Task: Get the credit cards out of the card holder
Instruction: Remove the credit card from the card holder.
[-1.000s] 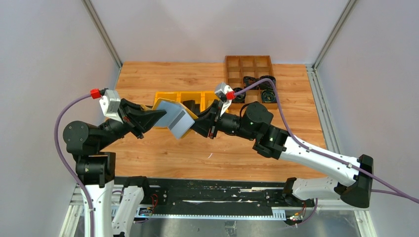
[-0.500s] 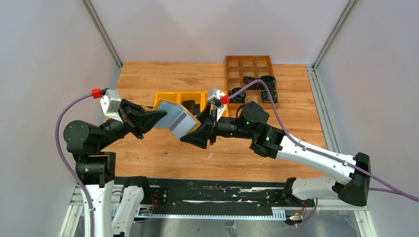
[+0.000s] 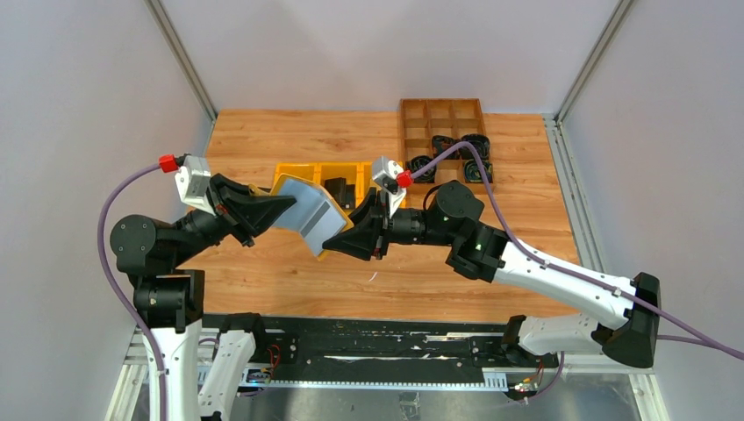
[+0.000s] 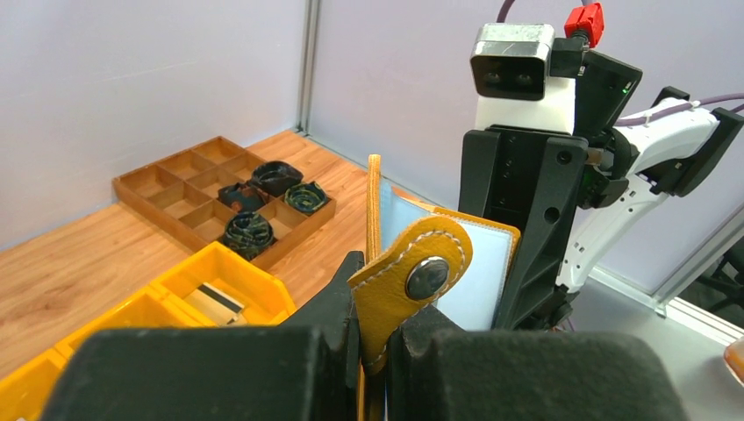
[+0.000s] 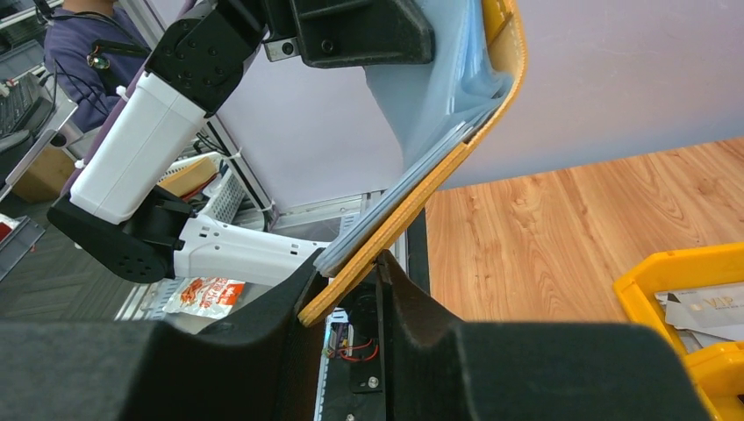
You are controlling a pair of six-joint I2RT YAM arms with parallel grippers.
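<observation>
The left gripper (image 3: pixel 287 205) clamps the card holder (image 3: pixel 309 214) aloft, bracing it. The right gripper (image 3: pixel 332 249) straddles its edge by the credit cards (image 5: pixel 390 206); grip unclear.

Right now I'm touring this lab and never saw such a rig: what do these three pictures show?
Two robot arms are bolted at the near edge of a wooden table. One picture looks down from above; the other two come from wrist cameras. The left claw pinches the mustard card holder by its snap tab, in the air; grey cards show inside. The right claw is at its lower edge; whether it grips is unclear. On the table sit yellow bins and a divided wooden tray holding dark items.
</observation>
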